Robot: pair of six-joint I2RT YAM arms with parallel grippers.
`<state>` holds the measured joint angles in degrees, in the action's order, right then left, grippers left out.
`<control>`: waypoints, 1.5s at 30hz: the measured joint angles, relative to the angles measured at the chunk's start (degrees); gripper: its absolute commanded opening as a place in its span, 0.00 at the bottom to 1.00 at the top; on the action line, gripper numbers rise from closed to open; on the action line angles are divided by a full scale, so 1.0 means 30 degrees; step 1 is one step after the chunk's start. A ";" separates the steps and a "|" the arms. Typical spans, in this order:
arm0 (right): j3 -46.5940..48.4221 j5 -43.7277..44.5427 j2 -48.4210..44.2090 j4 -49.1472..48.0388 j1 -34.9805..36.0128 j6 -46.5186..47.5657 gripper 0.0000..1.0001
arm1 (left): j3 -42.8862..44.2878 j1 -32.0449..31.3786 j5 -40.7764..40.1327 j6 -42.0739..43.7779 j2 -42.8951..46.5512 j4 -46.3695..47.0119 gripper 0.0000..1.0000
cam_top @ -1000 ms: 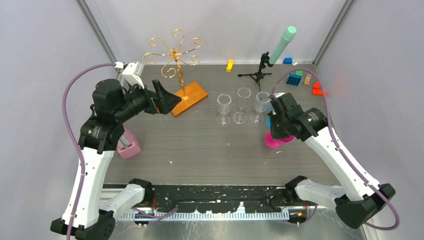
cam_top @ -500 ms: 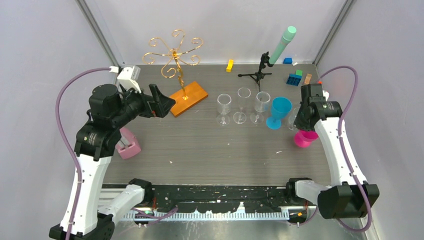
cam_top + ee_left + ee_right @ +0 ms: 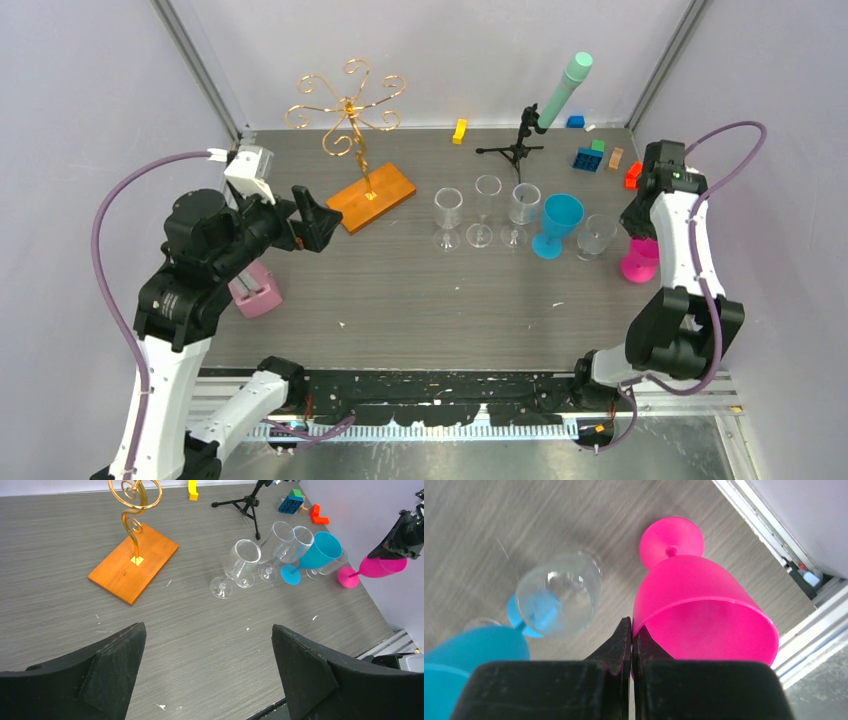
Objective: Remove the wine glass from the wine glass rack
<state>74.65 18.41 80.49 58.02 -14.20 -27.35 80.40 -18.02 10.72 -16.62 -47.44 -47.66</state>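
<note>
You're looking at: wine glass rack (image 3: pixel 350 105) gold wire, base (image 3: pixel 378 196) orange. Wine glass (image 3: pixel 701 605) magenta. Goblet (image 3: pixel 562 215) cyan. Other glasses (image 3: pixel 487 200) clear. Table (image 3: pixel 400 290) grey, wood-grain streaks. Tripod (image 3: pixel 513 152) black.

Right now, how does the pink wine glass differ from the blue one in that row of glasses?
Colour: the pink wine glass is magenta, the blue wine glass turquoise.
Hold: the right gripper pinches the pink one's rim; the blue one stands free, untouched.
Place: the pink one is outermost on the right; the blue one stands between two clear glasses.
Both are opaque, stemmed, with round feet.
</note>
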 measured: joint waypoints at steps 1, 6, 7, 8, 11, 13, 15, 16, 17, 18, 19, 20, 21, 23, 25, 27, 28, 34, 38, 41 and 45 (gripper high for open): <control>0.0335 -0.0117 0.0503 -0.0270 -0.0328 0.0022 0.01 | -0.0044 0.0000 -0.0087 0.0051 0.0058 0.0007 1.00; 0.1260 -0.0561 0.2514 -0.1158 -0.1173 0.0364 0.09 | -0.0350 -0.0007 -0.0262 0.0131 0.0357 -0.0080 1.00; 0.1341 -0.0787 0.2841 -0.1311 -0.1333 0.0459 0.11 | -0.0364 -0.0007 -0.0299 0.0124 0.0350 -0.0087 1.00; 0.1392 -0.1013 0.3104 -0.1428 -0.1457 0.0539 0.12 | -0.0379 -0.0007 -0.0321 0.0117 0.0306 -0.0102 1.00; 0.1887 -0.1865 0.3570 -0.1916 -0.1807 0.0772 0.19 | -0.0379 -0.0007 -0.0576 0.0095 0.0102 -0.0291 1.00; 0.2135 -0.2361 0.3745 -0.2047 -0.2055 0.0823 0.31 | -0.0379 -0.0007 -0.0823 0.0036 -0.0066 -0.0517 1.00; 0.2368 -0.2710 0.3985 -0.2178 -0.2208 0.0889 0.47 | -0.0379 -0.0007 -0.1049 -0.0015 -0.0240 -0.0801 1.00; 0.2492 -0.2849 0.4124 -0.2222 -0.2244 0.0940 0.55 | -0.0379 -0.0007 -0.1158 -0.0058 -0.0328 -0.0940 1.00; 0.2572 -0.3016 0.4233 -0.2310 -0.2295 0.0984 0.59 | -0.0379 -0.0007 -0.1260 -0.0168 -0.0386 -0.1064 1.00; 0.2601 -0.3104 0.4277 -0.2382 -0.2310 0.1042 0.64 | -0.0379 -0.0007 -0.1377 -0.0262 -0.0466 -0.1195 1.00; 0.2601 -0.3133 0.4291 -0.2404 -0.2310 0.1071 0.66 | -0.0379 -0.0007 -0.1457 -0.0321 -0.0517 -0.1297 1.00; 0.2616 -0.3177 0.4291 -0.2412 -0.2310 0.1166 0.71 | -0.0379 -0.0007 -0.1588 -0.0342 -0.0583 -0.1399 1.00; 0.2659 -0.3169 0.4291 -0.2412 -0.2310 0.1144 0.73 | -0.0379 -0.0007 -0.1676 -0.0350 -0.0627 -0.1501 1.00; 0.2812 -0.3126 0.4248 -0.2412 -0.2302 0.1239 0.78 | -0.0379 -0.0007 -0.1902 -0.0386 -0.0787 -0.1792 1.00; 0.2958 -0.3024 0.3920 -0.2397 -0.2288 0.1326 0.86 | -0.0379 -0.0007 -0.2076 -0.0393 -0.0816 -0.2069 1.00; 0.3177 -0.2776 0.3264 -0.2251 -0.2288 0.1464 0.88 | -0.0379 -0.0007 -0.2222 -0.0408 -0.0721 -0.2266 1.00; 0.3279 -0.2652 0.2856 -0.2200 -0.2288 0.1486 0.89 | -0.0379 -0.0007 -0.2295 -0.0415 -0.0656 -0.2353 1.00; 0.2922 -0.2441 -0.1982 -0.2703 -0.1282 0.0590 0.91 | -0.0772 -0.0007 -0.2827 -0.0583 0.0095 -0.2484 1.00; 0.1137 -0.2696 -0.6288 -0.3279 0.0954 -0.0291 0.92 | -0.0903 -0.0007 -0.3235 -0.0809 0.0670 -0.2521 1.00; 0.0066 -0.3351 -0.9012 -0.3351 0.1545 -0.0787 0.92 | -0.0903 -0.0007 -0.3592 -0.0823 0.1158 -0.2535 1.00; -0.0874 -0.4051 -1.2983 -0.3468 0.1552 -0.1115 0.92 | -0.0838 -0.0007 -0.4044 -0.0845 0.2062 -0.2543 1.00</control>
<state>72.03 6.26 41.54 47.62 -9.54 -30.70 77.89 -18.04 -1.41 -19.16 -41.25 -55.29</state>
